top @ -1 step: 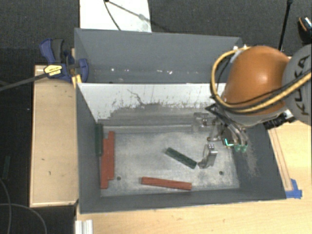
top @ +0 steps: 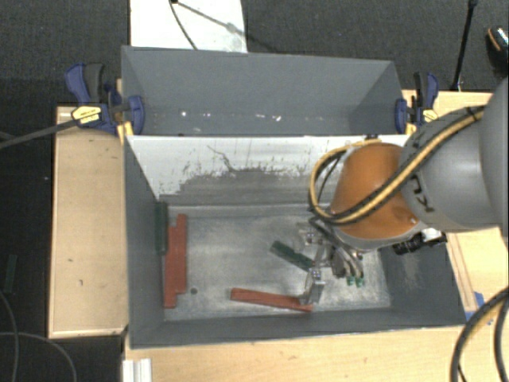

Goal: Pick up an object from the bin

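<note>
Bin (top: 254, 94): grey sheet metal with sloping walls. The floor is dull and scuffed, with scratch marks on the pale far slope.

Contents: four long, thin pieces.
- A dark green bar (top: 161, 228) lies flat along the foot of the left wall.
- A red-brown bar (top: 175, 261), matte and straight-edged, lies just beside it on the right, parallel to it and reaching further toward the near side.
- A red-brown strip (top: 266, 298), flat and narrow, lies close to the near wall, running left to right.
- A short dark green piece (top: 288, 253) lies at an angle on the floor, right of centre.

Arm (top: 461, 181): smooth grey casing, entering from the right. It bends down into the right half of the bin. A glossy orange cover (top: 370, 189) caps the wrist, and a yellow-and-black cable (top: 322, 169) loops around it.

Jaws: they point down below the cover, low over the floor. Whether they are open or closed cannot be told.

Position: the tip of the jaws stands at the right end of the strip, appearing to touch it. The short green piece lies just to the left of the jaws, on the far side of the strip.
</note>
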`<state>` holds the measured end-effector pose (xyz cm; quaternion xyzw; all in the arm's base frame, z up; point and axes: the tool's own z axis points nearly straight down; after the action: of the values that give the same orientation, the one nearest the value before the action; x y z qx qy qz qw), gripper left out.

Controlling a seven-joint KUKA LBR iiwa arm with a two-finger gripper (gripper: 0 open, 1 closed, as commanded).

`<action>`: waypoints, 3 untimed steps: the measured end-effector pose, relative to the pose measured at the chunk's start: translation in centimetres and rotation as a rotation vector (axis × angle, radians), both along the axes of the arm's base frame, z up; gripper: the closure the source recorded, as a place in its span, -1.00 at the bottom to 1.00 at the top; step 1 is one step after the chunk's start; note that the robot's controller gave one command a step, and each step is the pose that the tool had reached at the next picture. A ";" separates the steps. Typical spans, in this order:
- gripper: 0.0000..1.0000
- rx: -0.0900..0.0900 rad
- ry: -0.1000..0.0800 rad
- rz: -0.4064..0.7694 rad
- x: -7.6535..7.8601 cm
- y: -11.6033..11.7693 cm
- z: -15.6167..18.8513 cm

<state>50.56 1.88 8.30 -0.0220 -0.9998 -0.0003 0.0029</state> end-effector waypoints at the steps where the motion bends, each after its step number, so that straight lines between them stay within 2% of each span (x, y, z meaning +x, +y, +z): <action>1: 1.00 0.000 -0.008 -0.002 0.2 0.0 0.4; 2: -1.00 0.000 -0.008 -0.003 0.2 0.0 0.4; 3: -1.00 -0.002 -0.012 0.064 6.7 -2.8 -1.3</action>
<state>57.26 -0.97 7.03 0.0098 -0.9999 0.0005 -0.0031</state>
